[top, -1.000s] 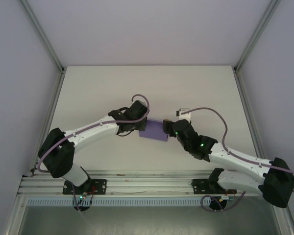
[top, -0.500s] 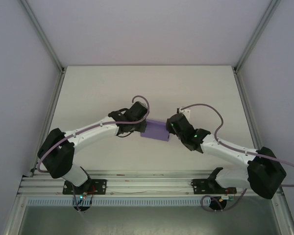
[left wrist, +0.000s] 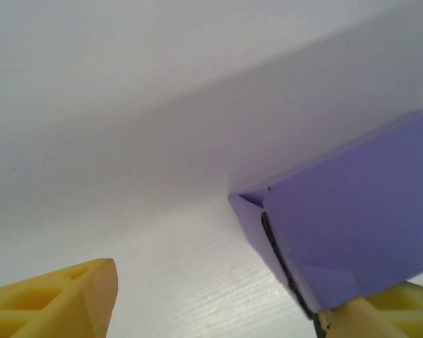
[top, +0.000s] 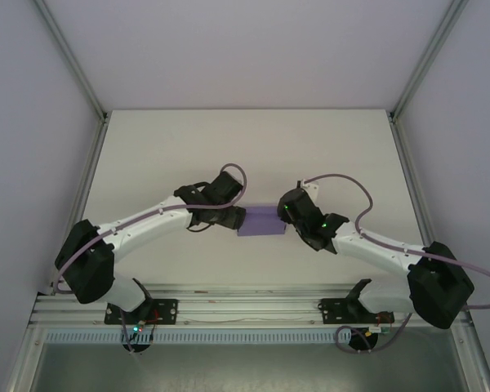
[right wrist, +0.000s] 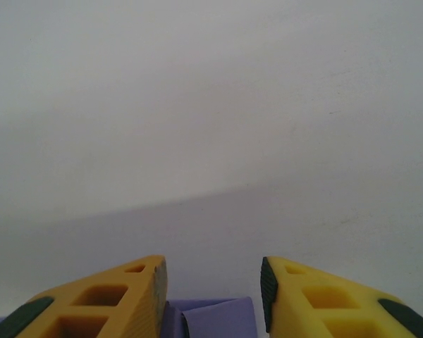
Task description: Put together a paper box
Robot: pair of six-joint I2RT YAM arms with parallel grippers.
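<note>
White table (top: 253,139), and just toward the near edge from its middle sits the small lavender paper box (top: 261,221), folded up, an arm at each end. Left gripper (left wrist: 218,296) is spread wide, released, with the box against one yellow finger. Right gripper (right wrist: 211,271) straddles the box's edge; pinching or not, can't tell.

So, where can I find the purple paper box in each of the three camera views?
Top external: the paper box lies at the centre, on the white table.
Left wrist: the paper box is at the lower right.
Right wrist: the paper box is a small strip at the bottom edge, near the middle.
Shared landmark: the white table.
</note>
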